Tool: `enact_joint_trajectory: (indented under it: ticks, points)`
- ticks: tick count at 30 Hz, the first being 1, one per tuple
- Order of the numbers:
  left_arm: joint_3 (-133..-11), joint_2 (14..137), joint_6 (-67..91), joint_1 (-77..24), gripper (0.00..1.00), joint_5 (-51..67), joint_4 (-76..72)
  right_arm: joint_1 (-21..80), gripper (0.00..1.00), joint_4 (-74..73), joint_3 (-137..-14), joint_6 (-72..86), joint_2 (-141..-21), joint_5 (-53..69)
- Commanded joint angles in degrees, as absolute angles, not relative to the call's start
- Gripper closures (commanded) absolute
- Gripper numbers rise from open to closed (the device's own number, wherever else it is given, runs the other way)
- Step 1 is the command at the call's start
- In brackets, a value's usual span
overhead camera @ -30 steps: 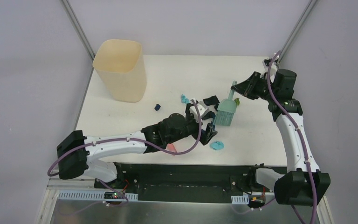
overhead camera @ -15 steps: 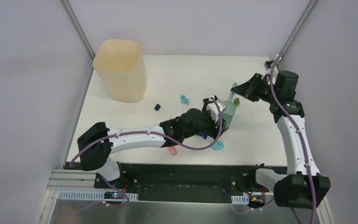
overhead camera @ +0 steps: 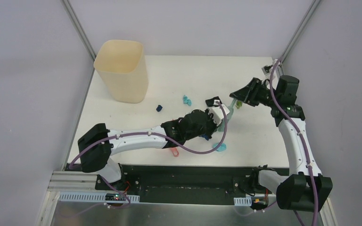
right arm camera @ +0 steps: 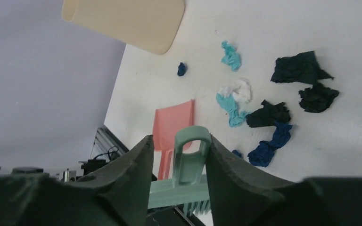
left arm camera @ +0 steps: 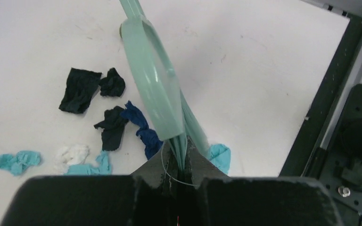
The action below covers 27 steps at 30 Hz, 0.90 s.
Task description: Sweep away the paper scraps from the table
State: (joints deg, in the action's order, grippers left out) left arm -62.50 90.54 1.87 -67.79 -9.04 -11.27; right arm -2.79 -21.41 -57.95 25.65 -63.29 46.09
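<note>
The teal brush [left arm camera: 155, 94] stands tilted over the table [overhead camera: 179, 70]. My left gripper [left arm camera: 185, 157] is shut on its bristle end. My right gripper [right arm camera: 179, 141] is open around the brush handle [right arm camera: 191, 155], which rests against the right finger with a gap to the left finger. Paper scraps lie beside the brush: black [left arm camera: 78, 89], dark blue [left arm camera: 143, 129], white [left arm camera: 73, 153] and light blue [left arm camera: 219, 155]. In the top view, other scraps show apart: light blue [overhead camera: 186, 100], dark blue [overhead camera: 159, 108], a green one [overhead camera: 239, 104].
A tall cream bin [overhead camera: 122, 70] stands at the back left. The pink dustpan [right arm camera: 174, 125] lies near the front edge, mostly hidden under my left arm in the top view, its handle [overhead camera: 173, 151] showing. A black frame runs along the table's front.
My left arm reached right and its jaws closed on the brush's bristles. My right gripper opened off the brush handle and dropped slightly. The brush head now sits under the left gripper.
</note>
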Motion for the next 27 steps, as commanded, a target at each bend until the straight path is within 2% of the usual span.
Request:
enact_joint_trajectory:
  ticks: [1, 4, 9, 18, 20, 23, 27]
  points:
    - [-65.3, 84.3, -5.9, -67.5, 1.0, -7.2, -0.3, -2.4, 0.46, -23.7, -57.8, 14.8, -60.7, 57.0]
    - [-66.6, 79.4, -9.1, -67.6, 1.0, -1.8, 14.4, -2.4, 0.36, -34.3, -61.4, -0.1, -61.5, 58.8]
    - [-65.6, 71.4, -10.6, -67.5, 1.0, 3.1, 35.2, -2.0, 0.37, -53.3, -65.9, -25.4, -63.7, 61.5]
    - [-63.1, 60.4, -8.6, -67.4, 1.0, 20.9, 46.2, -0.9, 0.39, -90.7, -66.7, -73.8, -64.0, 72.1]
    - [-63.8, 60.8, -9.5, -67.5, 1.0, 22.5, 48.8, -0.2, 0.41, -95.8, -67.4, -78.5, -64.3, 72.9]
    - [-64.3, 63.2, -11.5, -67.2, 1.0, 25.6, 50.9, 1.5, 0.42, -95.9, -66.1, -80.4, -63.5, 73.8]
    - [-62.8, 65.0, -12.8, -65.7, 1.0, 29.2, 46.6, 3.3, 0.44, -95.6, -64.8, -80.7, -63.3, 76.3]
